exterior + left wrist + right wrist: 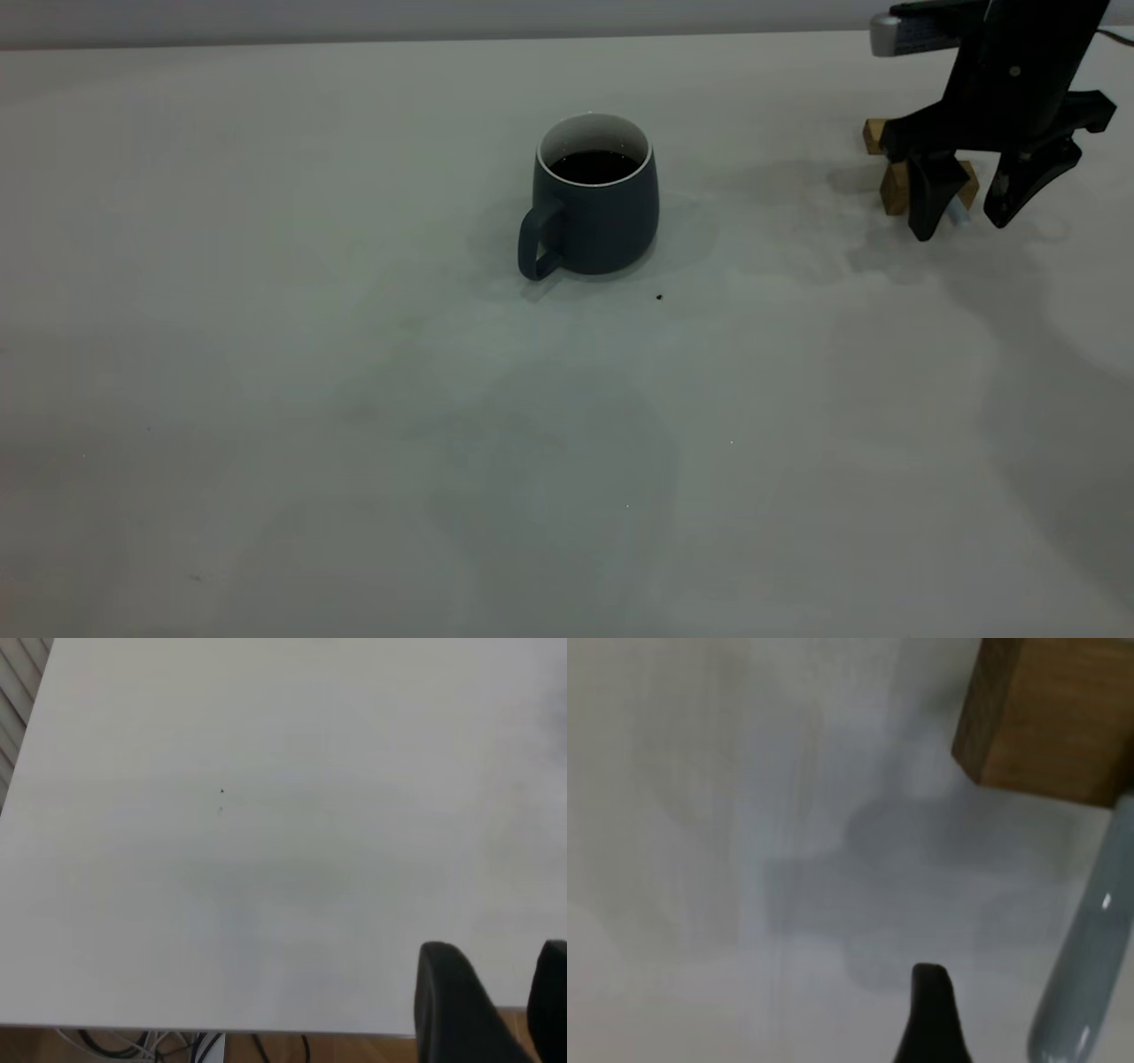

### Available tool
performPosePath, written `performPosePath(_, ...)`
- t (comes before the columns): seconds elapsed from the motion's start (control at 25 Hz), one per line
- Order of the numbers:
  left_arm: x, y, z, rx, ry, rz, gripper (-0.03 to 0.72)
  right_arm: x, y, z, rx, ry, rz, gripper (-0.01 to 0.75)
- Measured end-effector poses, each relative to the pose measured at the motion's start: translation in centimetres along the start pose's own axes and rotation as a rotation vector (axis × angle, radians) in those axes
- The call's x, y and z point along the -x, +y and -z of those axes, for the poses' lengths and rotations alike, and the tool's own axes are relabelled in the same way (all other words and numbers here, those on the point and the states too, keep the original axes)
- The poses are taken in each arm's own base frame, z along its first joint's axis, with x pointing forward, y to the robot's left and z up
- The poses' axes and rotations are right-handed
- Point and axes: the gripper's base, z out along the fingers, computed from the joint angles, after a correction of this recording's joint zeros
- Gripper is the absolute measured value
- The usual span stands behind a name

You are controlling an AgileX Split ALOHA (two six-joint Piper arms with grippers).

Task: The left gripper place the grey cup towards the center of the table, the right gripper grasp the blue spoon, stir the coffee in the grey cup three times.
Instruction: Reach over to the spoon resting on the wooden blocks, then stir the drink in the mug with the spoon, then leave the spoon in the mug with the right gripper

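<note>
At table's (pixel 266 443) far right the right gripper (pixel 961 217) hangs fingers-down, spread, straddling one blue spoon (pixel 1090 966) by two wooden blocks (pixel 895 186); one grey cup (pixel 592 199) of coffee (pixel 594 166) stands mid-table; left gripper (pixel 509 992) half-open at table edge.

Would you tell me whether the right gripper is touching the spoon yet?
Not yet. In the exterior view the open right gripper straddles the spoon; the right wrist view shows one fingertip apart from the handle, the other is out of frame.
</note>
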Motion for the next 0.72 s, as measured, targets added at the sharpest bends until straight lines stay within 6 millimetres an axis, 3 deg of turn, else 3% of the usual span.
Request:
performPosePath(0.2,0.0,0.0,0.0,0.000,0.000,0.000,0.287,0.2,-0.1,-0.7,-0.014,-0.001,0.017,0.539)
performPosePath(0.32,0.0,0.0,0.0,0.000,0.000,0.000,0.287,0.3,-0.2,-0.7,-0.015,-0.015,0.017,0.381)
performPosePath(0.44,0.0,0.0,0.0,0.000,0.000,0.000,0.287,0.3,-0.2,-0.7,-0.016,-0.014,0.015,0.161)
performPosePath(0.48,0.0,0.0,0.0,0.000,0.000,0.000,0.287,0.4,-0.2,-0.5,-0.015,-0.017,0.011,0.132)
performPosePath(0.6,0.0,0.0,0.0,0.000,0.000,0.000,0.287,0.9,0.0,0.9,-0.012,-0.031,0.003,0.137)
performPosePath(0.72,0.0,0.0,0.0,0.000,0.000,0.000,0.287,1.9,0.8,4.1,0.020,-0.051,-0.018,0.137)
